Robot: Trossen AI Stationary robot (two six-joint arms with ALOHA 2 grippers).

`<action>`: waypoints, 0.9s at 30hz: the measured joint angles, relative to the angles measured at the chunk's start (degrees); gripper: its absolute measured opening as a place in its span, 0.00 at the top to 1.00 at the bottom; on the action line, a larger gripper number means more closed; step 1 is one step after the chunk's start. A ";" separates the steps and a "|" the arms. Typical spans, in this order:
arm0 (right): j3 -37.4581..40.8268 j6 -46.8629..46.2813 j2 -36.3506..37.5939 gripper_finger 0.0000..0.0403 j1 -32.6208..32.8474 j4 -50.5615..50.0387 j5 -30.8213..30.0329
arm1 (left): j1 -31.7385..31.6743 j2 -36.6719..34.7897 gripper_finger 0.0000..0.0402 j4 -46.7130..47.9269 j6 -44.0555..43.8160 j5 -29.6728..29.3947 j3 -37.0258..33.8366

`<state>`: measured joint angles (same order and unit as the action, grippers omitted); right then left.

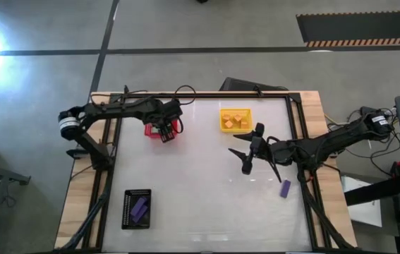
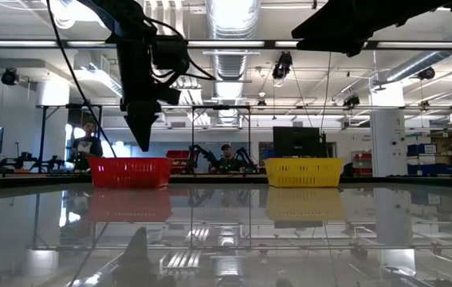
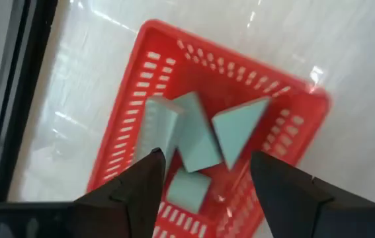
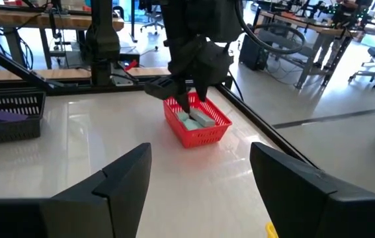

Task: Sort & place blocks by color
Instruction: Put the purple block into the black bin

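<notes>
Overhead, left pincer (image 1: 163, 132) hides most of red basket (image 1: 173, 128), teal blocks (image 3: 197, 142) inside.

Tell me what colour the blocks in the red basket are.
Teal blocks in the red basket; the left wrist view shows it best.

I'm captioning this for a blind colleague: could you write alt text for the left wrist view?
The left hand, fingers open and empty, hangs above a red mesh basket holding several mint green blocks heaped together. The basket sits on a glossy white table.
</notes>
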<state>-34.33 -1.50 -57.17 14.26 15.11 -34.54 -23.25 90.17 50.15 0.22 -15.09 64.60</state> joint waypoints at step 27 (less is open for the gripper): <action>0.11 -37.09 -5.28 0.43 1.83 -10.66 14.61 | 41.26 -8.23 0.48 -37.89 -8.01 -17.42 -5.39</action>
<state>-34.22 -38.58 -62.45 16.09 4.45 -19.94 18.01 81.94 12.26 -7.78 -32.51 59.20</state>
